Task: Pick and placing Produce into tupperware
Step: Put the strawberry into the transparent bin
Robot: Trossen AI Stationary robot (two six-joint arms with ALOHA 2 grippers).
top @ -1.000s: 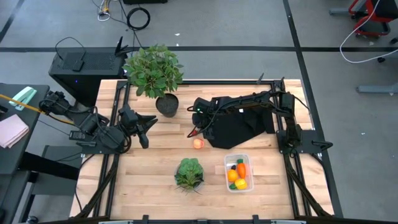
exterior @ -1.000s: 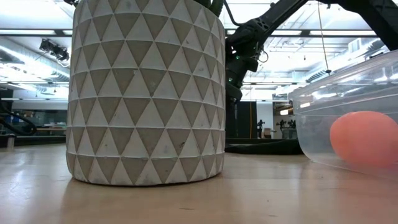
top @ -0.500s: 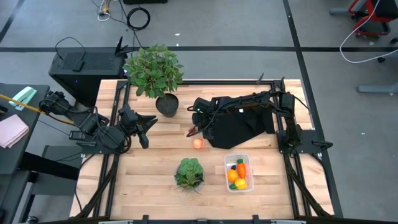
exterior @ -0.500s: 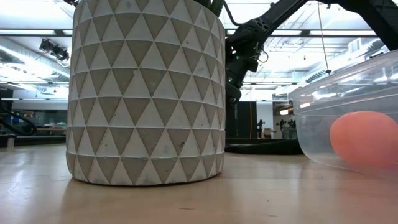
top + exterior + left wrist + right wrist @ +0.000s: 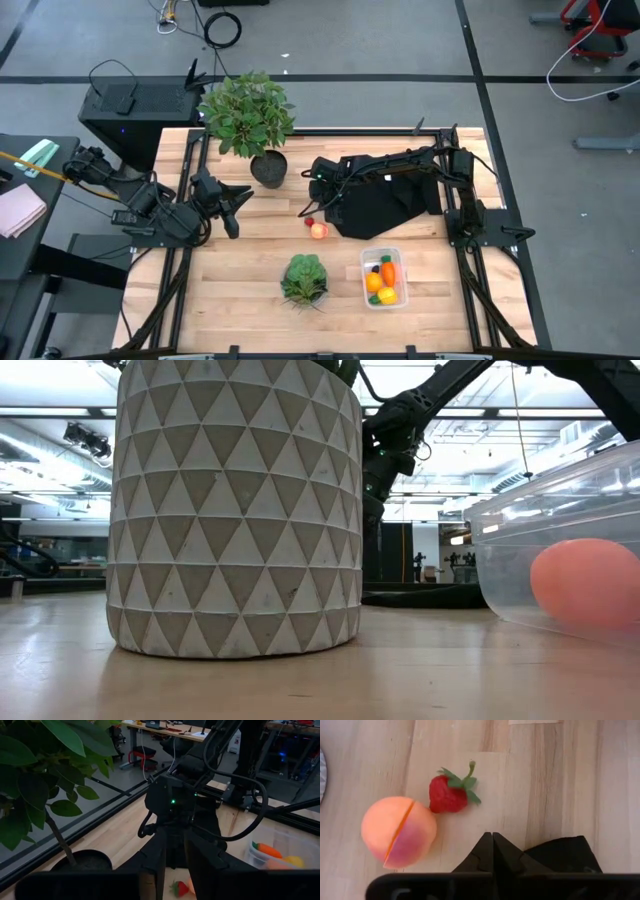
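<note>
Two pieces loose: strawberry [image 5: 451,794], peach [image 5: 398,832] touching | right end effector [image 5: 492,851] fingers together, above | left arm parked

I see the strawberry [image 5: 309,221] and the peach [image 5: 319,231] side by side on the surface [image 5: 240,280], just left of the cloth [image 5: 385,205]. The tupperware [image 5: 384,278] sits in front of the cloth, the small potted plant to its left, the potted plant [image 5: 248,120] behind
</note>
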